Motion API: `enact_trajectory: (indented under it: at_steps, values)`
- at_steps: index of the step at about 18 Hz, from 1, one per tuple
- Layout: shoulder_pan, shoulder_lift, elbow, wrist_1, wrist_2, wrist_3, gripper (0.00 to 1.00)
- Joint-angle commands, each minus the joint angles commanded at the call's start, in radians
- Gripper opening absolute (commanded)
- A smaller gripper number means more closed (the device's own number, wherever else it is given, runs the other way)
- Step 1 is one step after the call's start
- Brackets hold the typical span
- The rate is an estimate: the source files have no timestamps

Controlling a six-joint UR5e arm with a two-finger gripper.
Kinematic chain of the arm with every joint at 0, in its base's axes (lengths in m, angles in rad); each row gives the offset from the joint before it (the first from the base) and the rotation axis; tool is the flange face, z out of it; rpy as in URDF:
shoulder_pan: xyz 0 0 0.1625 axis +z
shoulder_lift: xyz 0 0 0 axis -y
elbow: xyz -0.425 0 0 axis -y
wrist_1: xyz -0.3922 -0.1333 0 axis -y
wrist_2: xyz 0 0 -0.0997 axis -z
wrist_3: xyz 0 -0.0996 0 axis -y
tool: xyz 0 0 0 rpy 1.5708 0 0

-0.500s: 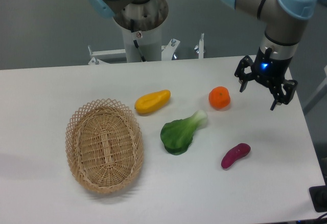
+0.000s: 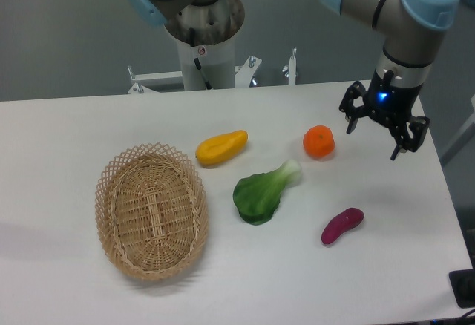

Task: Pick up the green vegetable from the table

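The green vegetable [image 2: 261,193] lies on the white table [image 2: 59,139] near its middle, dark leafy head toward the front, pale stem pointing back right. My gripper [image 2: 375,142] hangs open and empty above the table's right side, well to the right of the vegetable and beyond the orange fruit. Its fingers point down and hold nothing.
A woven wicker basket [image 2: 151,211] sits to the left of the vegetable. A yellow oblong fruit [image 2: 221,148] lies behind it, an orange round fruit [image 2: 318,142] to its back right, and a purple eggplant-like piece [image 2: 342,225] to its front right. The arm's base column [image 2: 204,39] stands at the back.
The gripper has barely moved; nothing else has moved.
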Motion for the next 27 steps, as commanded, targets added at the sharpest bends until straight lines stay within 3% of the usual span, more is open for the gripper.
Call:
enact_trajectory:
  at_steps: [5,10,12,19,23,27]
  values:
    - [-0.003,0.015,-0.050,0.023,-0.002,0.000,1.00]
    - [-0.005,0.041,-0.237,0.239,0.002,-0.005,1.00]
    - [-0.009,0.035,-0.279,0.296,0.003,-0.015,1.00]
    - [-0.052,0.006,-0.333,0.302,0.006,-0.003,1.00]
    - [-0.123,-0.017,-0.360,0.310,0.162,0.017,1.00]
    - [-0.155,-0.028,-0.382,0.327,0.178,-0.015,1.00]
